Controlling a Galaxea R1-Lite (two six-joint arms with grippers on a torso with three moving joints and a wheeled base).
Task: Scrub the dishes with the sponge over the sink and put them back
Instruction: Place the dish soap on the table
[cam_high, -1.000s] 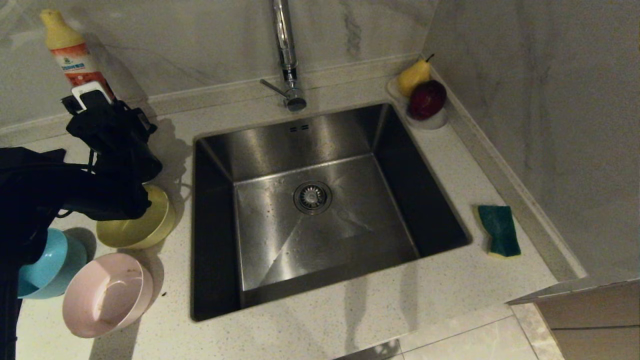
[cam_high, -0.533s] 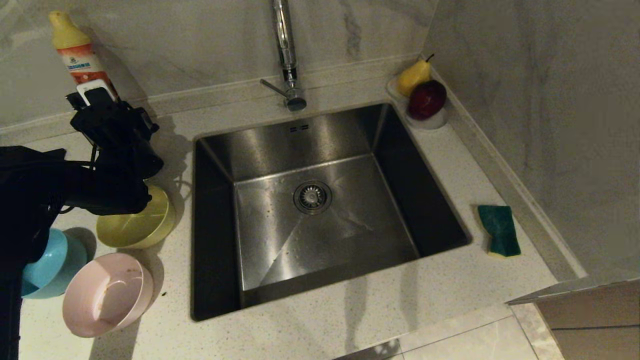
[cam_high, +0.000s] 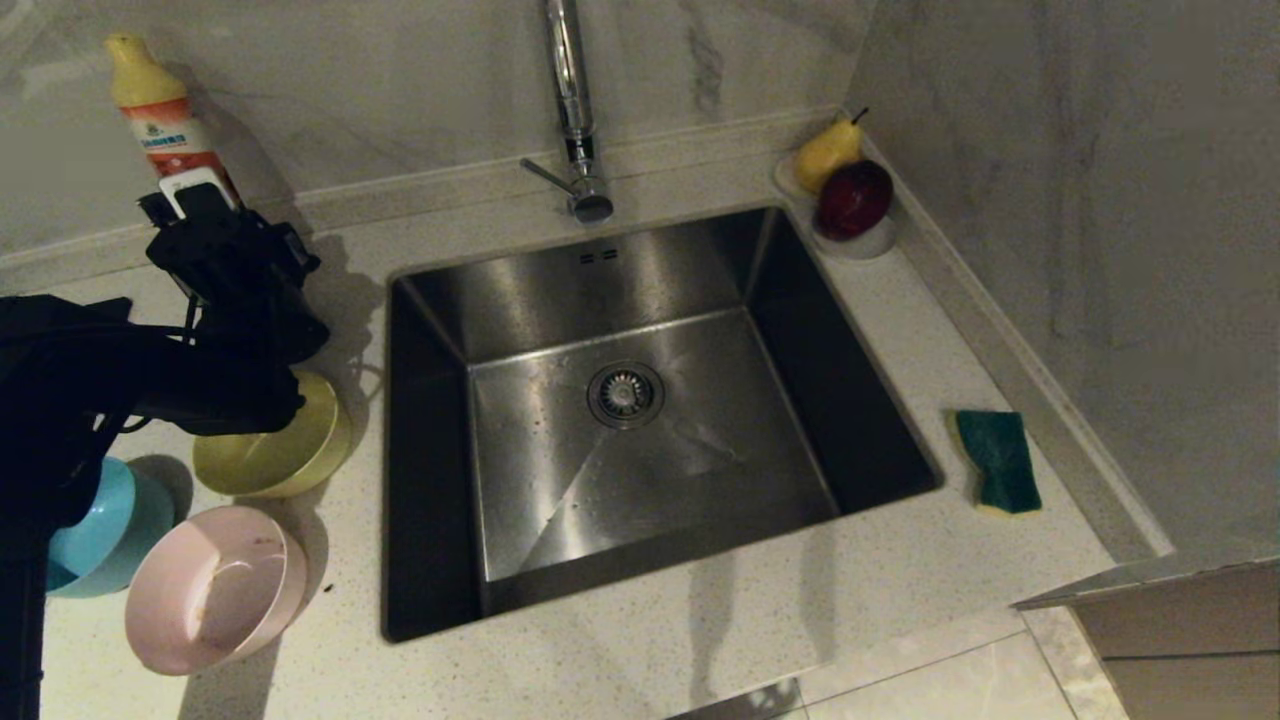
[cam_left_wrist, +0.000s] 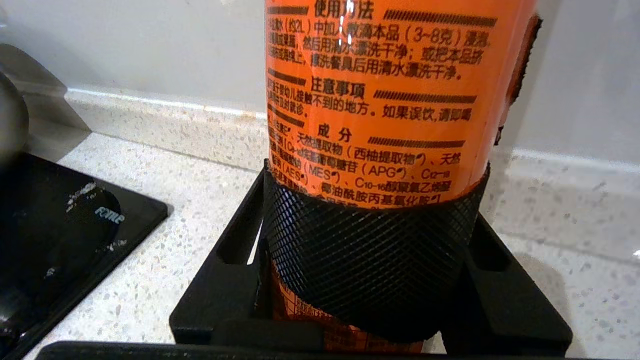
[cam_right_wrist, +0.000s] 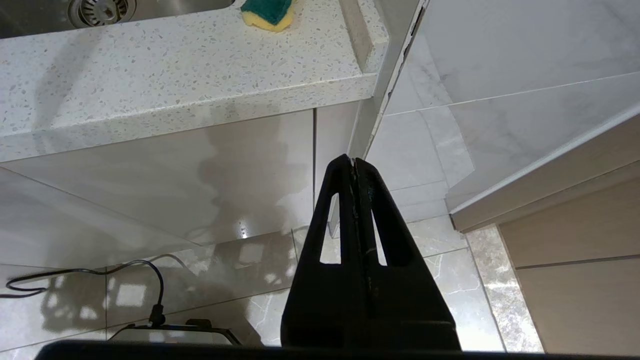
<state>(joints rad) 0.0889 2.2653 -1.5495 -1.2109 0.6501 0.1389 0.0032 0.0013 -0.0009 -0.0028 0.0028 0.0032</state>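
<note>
My left gripper (cam_high: 195, 210) (cam_left_wrist: 372, 240) is shut on an orange detergent bottle (cam_high: 160, 115) (cam_left_wrist: 380, 100) with a yellow cap, at the counter's back left by the wall. A black mesh sleeve wraps the bottle between the fingers (cam_left_wrist: 235, 250). Below that arm sit the dishes: a yellow bowl (cam_high: 275, 450), a light blue bowl (cam_high: 100, 540) and a smeared pink bowl (cam_high: 215, 590). The steel sink (cam_high: 700, 430) is empty. The sponge (cam_high: 1000, 460) (cam_right_wrist: 267, 11) lies green face up to the right of the sink. My right gripper (cam_right_wrist: 352, 161) hangs shut in front of the counter edge, over the floor.
A chrome tap (cam_high: 570, 100) rises behind the sink. A white fruit dish (cam_high: 870, 240) with a pear and a red fruit stands at the back right corner. A black flat panel (cam_left_wrist: 75, 225) lies on the counter near the bottle. Walls close in behind and on the right.
The left gripper and the detergent bottle have shifted slightly right and down in the head view. Bowls, sponge and right arm are unmoved.
</note>
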